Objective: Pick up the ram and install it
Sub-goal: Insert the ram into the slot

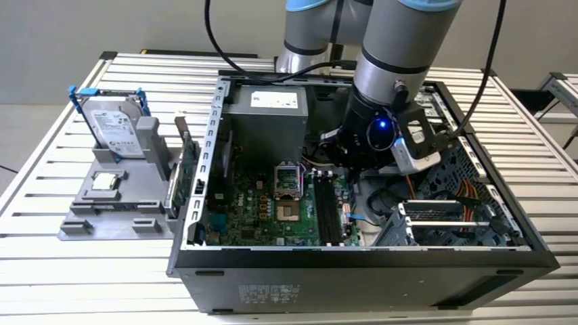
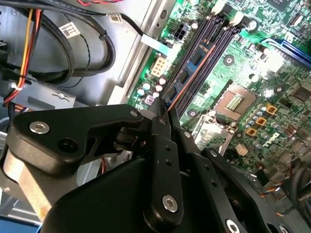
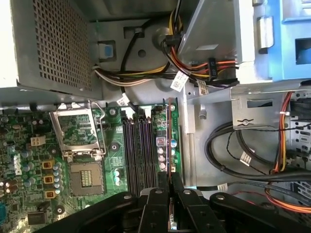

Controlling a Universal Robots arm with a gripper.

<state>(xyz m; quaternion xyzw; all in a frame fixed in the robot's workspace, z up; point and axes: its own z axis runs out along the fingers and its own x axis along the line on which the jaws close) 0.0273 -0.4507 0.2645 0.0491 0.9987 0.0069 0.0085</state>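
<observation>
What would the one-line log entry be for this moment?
tool: shut on ram | ram: edge-on over motherboard slots | seated: cannot tell

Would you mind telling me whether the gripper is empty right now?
No, in the first wrist view the gripper is shut on the ram stick, held edge-on over the motherboard.

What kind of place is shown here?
Probably a robotics lab bench for computer assembly: a robot arm, its gripper shut on the ram, reaches into an open desktop computer case on a slatted metal table, beside a hard drive.
</observation>
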